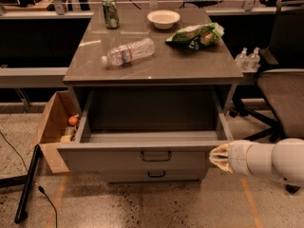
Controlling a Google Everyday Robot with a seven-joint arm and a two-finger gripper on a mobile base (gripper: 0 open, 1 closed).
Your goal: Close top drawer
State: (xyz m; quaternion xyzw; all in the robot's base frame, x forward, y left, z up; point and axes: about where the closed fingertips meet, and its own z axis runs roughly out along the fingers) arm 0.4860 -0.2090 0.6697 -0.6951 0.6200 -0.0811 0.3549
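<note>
You are on a speckled office floor, facing a grey cabinet that stands in front of a row of desks. The top drawer is pulled far out toward you, its inside bare as far as can be seen, and its dark loop handle sits at the centre of the front panel. The gripper is at the right end of that panel, touching it or just beside it. It is clenched, and it is grasping nothing that can be seen. My reading is that you are at the start of the push, lined up and with the drawer already moved in a little. The next move calls for a straight, level shove along the slides; pressing this far off centre could skew the drawer, so shifting toward the handle may help. Below is a lower drawer. A cardboard box stands on the floor to the left and a chair to the right. On the top lie a bottle, a can, a bowl and a chip bag.
</note>
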